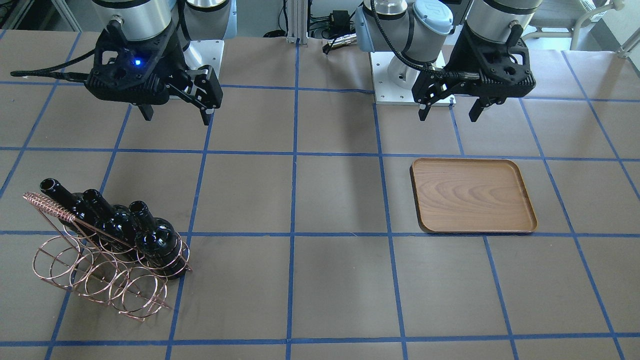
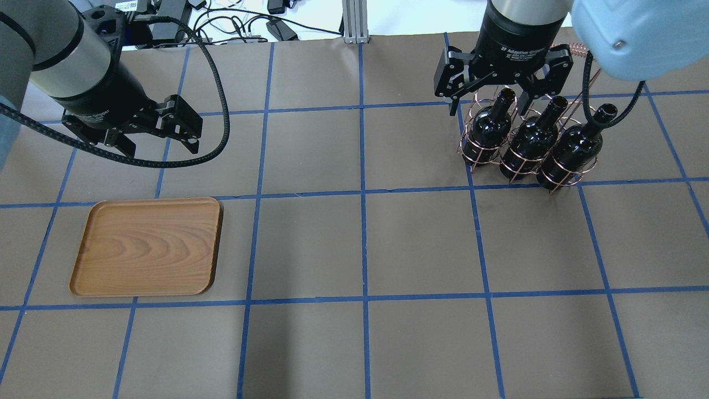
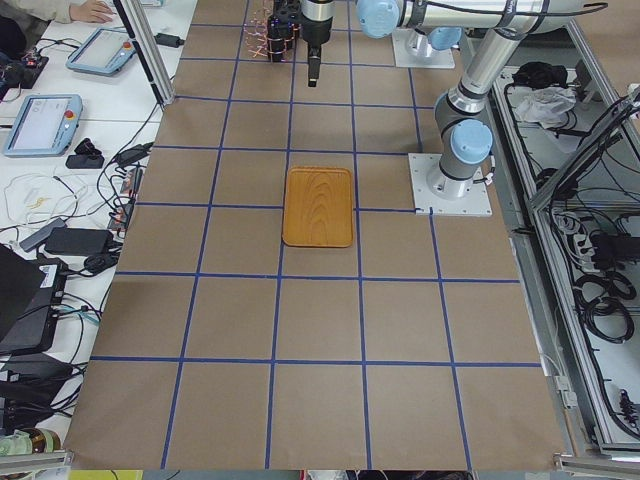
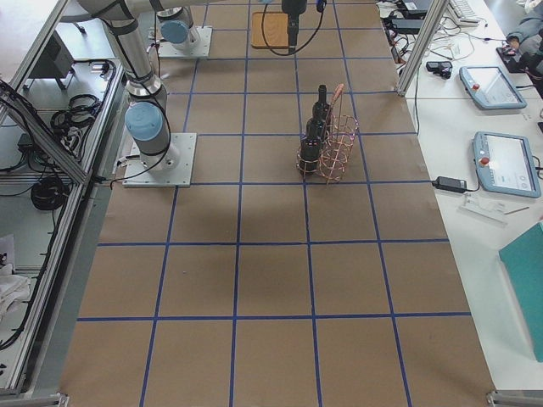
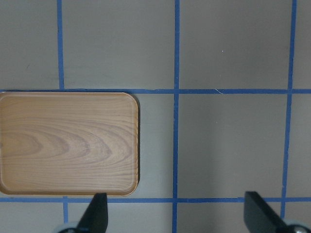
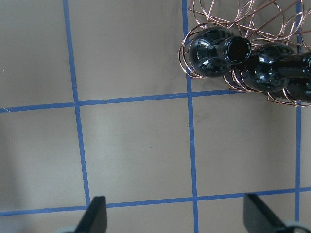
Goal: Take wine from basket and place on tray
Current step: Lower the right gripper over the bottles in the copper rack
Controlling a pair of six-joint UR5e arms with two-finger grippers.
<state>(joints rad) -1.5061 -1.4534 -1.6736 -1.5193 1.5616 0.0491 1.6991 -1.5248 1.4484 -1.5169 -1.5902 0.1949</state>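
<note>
- Three wine bottles (image 1: 117,225) stand neck-up in the copper wire basket (image 1: 100,282) on the robot's right side of the table (image 1: 340,200); none has come out yet
- Your wooden tray (image 1: 472,195) lies flat and bare on the robot's left side, well apart from the basket
- Your right gripper (image 1: 177,119) hangs above the table on the robot's side of the basket, jaws spread wide with nothing between them. Its wrist view puts the end bottle (image 6: 209,51) in the far corner, nowhere near the fingers (image 6: 97,216)
- Your left gripper (image 1: 448,117) hovers just on the robot's side of the tray, likewise wide open and empty
- You look to be at the very first step: approaching a bottle, with no grasp begun
- Next, you'd want the right gripper over the end bottle nearest the table's middle, with the jaws on either side of its slim neck, then descend and close below the lip
- Lift straight up so the body clears the wire rings, or the light basket may rise with it
- Since the tray is across the table, plan for a long carry or a hand-over to the left arm
</note>
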